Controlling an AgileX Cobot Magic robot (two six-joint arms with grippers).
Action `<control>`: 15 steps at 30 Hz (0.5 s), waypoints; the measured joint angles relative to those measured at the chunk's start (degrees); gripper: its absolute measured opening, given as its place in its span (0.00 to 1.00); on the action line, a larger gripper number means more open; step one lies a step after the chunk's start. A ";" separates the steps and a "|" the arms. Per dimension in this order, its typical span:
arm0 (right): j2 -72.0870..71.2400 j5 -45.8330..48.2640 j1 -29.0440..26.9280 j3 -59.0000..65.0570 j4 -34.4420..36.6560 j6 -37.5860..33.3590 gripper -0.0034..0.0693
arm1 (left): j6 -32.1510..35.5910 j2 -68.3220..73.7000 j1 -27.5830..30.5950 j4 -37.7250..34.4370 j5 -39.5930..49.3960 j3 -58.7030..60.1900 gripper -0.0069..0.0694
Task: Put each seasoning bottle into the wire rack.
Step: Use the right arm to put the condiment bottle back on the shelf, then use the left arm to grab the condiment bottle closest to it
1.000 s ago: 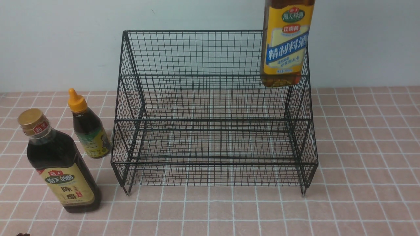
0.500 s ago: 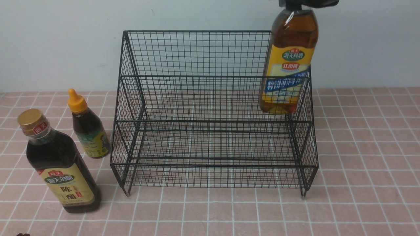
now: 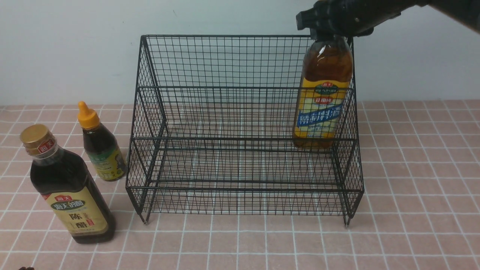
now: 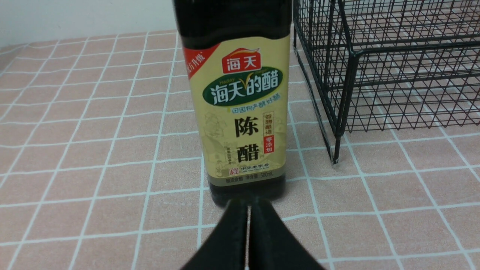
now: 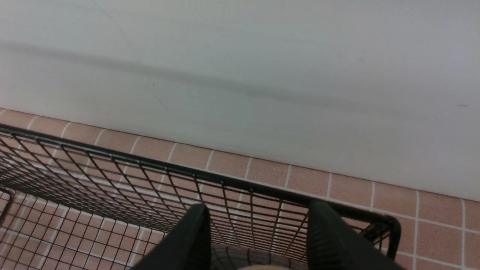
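Placement is in hand: the tall amber, yellow-blue-labelled bottle (image 3: 323,108) is pinched at its cap by the right gripper (image 3: 330,33) and hangs below the fingers, in the upper tier of the black wire-mesh rack (image 3: 225,60). Release is called for next, judged from its base being down at the tier floor. The fingers of the left gripper (image 4: 248,212) are pressed together, with the dark beige-labelled bottle (image 4: 240,112) just ahead.

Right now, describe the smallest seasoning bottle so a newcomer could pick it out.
Find the black wire rack on the tiled table. Off its left side stand two dark bottles; the small bottle is the one nearer the wall. Unlike its gold-capped neighbour, it is short with a pointed orange nozzle.

Black mesh rack (image 3: 225,87), amber bottle (image 3: 326,63)
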 joint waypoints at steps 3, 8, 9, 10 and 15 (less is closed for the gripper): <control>-0.58 -1.27 0.06 -0.61 1.22 0.08 0.59 | 0.00 0.00 0.00 0.00 0.00 0.00 0.08; -4.04 0.39 0.12 -0.85 0.54 -0.11 0.84 | 0.00 0.00 0.00 0.00 0.00 0.00 0.08; -5.19 0.78 0.12 -0.85 0.27 -0.25 0.86 | 0.00 0.00 0.00 0.00 0.00 0.00 0.08; -6.28 1.05 0.12 -0.85 0.05 -0.50 0.88 | 0.00 0.00 0.00 0.00 0.00 0.00 0.08; -16.82 3.57 0.12 -1.06 -0.80 -2.56 0.86 | 0.00 0.00 0.00 0.00 0.00 0.00 0.08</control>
